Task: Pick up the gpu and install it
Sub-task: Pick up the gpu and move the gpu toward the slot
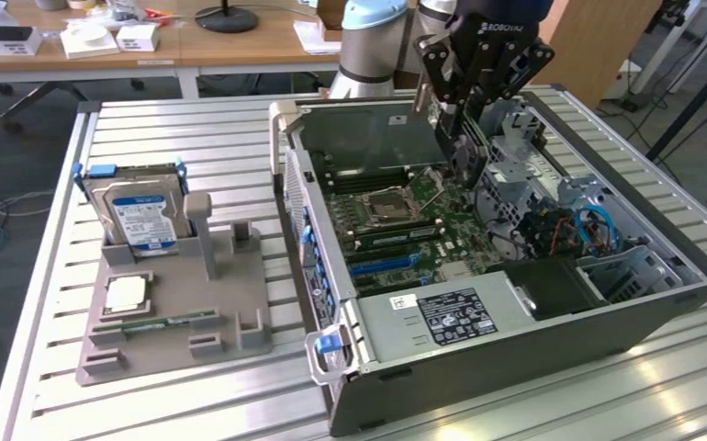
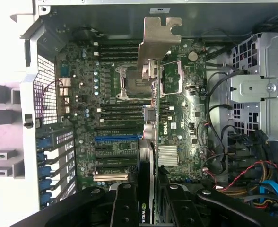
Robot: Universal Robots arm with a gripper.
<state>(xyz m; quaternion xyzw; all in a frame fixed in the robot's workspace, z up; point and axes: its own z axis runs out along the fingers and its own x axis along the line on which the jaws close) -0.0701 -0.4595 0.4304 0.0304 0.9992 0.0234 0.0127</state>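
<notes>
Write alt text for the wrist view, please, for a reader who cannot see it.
The tool grips the gpu edge-on over the green motherboard inside an open computer case. The card's silver bracket is at its far end, and bundled cables lie beside the board.

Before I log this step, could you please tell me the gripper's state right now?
Gripper: closed, holding the gpu above the motherboard.
</notes>
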